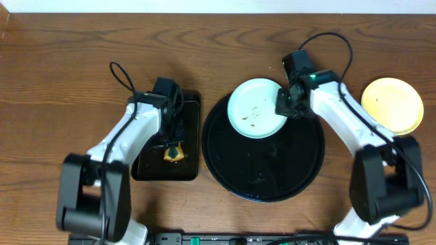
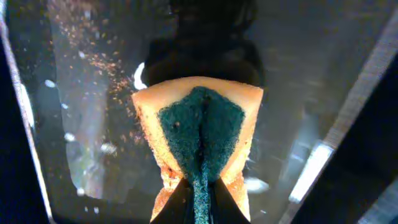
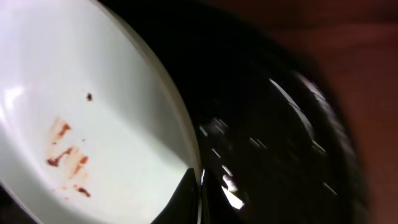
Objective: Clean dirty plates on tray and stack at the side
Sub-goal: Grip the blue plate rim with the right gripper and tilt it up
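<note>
A pale mint-green plate (image 1: 255, 109) with brown smears sits tilted at the far rim of the round black tray (image 1: 272, 170). My right gripper (image 1: 285, 105) is shut on the plate's right rim; in the right wrist view the plate (image 3: 81, 112) shows its smears, with the jaws (image 3: 199, 196) pinching its edge over the tray (image 3: 267, 137). A pale yellow plate (image 1: 392, 104) lies on the bare wood at the right. My left gripper (image 1: 173, 144) is shut on a yellow sponge with a green scrub face (image 2: 200, 134), held over the rectangular black tray. A second green plate is not in view.
The small rectangular black tray (image 1: 148, 167) lies left of the round tray; its wet surface with crumbs shows in the left wrist view (image 2: 87, 112). Bare wood-grain tabletop (image 1: 68, 75) surrounds both trays.
</note>
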Controlling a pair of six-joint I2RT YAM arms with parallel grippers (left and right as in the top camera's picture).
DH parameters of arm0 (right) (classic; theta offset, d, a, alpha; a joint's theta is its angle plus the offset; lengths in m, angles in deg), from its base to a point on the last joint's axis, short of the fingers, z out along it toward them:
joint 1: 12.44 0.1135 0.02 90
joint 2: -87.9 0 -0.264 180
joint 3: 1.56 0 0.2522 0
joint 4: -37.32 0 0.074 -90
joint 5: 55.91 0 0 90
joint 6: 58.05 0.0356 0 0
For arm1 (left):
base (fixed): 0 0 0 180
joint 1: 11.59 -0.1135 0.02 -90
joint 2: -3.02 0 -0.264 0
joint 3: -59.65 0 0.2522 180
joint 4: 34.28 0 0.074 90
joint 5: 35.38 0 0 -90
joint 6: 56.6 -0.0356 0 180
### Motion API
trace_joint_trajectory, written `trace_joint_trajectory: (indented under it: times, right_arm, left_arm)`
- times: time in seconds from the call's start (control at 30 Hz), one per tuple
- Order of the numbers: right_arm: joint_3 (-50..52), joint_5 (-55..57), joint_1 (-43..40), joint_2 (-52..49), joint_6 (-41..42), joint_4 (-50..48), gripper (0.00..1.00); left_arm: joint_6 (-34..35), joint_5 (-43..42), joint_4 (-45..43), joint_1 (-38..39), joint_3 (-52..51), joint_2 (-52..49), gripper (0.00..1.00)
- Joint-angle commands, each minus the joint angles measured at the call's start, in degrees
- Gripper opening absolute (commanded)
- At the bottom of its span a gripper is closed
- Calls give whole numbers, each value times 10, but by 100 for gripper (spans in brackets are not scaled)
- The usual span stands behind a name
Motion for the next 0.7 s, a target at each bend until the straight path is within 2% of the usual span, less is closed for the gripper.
trace_joint_trajectory:
  times: [0.0, 0.1, 0.3, 0.67]
  right_arm:
    - [3, 48, -5, 22, -7, 34, 2]
    - [3, 48, -5, 21, -7, 66, 2]
    - [3, 47, -2, 22, -11, 74, 2]
    - [3, 26, -2, 22, -11, 77, 1]
  left_arm:
    - [-6, -11, 7, 17, 26, 66, 7]
    - [12, -23, 10, 37, 26, 98, 8]
    - [37, -129, -32, 101, 26, 96, 7]
    - [150, -237, -263, 202, 26, 1, 7]
